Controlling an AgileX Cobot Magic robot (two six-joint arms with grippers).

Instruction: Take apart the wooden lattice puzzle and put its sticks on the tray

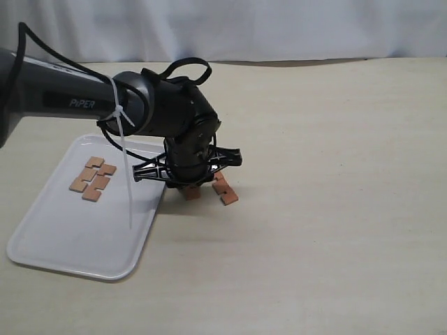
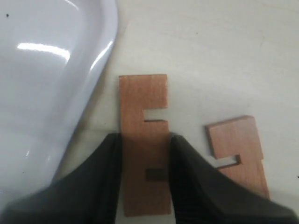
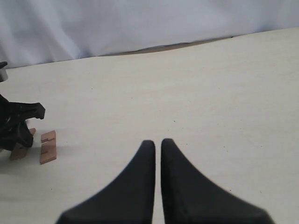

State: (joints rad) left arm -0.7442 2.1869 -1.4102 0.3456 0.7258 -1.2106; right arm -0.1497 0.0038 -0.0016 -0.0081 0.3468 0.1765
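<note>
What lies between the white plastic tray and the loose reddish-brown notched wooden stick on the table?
Another notched wooden stick, clamped by the left gripper; the left wrist view shows it.

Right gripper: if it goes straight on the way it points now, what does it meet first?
The way looks free: ahead of the right gripper only table shows, then the white curtain, though depth is unclear.

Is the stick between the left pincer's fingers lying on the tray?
No, the stick lies on the table beside the tray.
</note>
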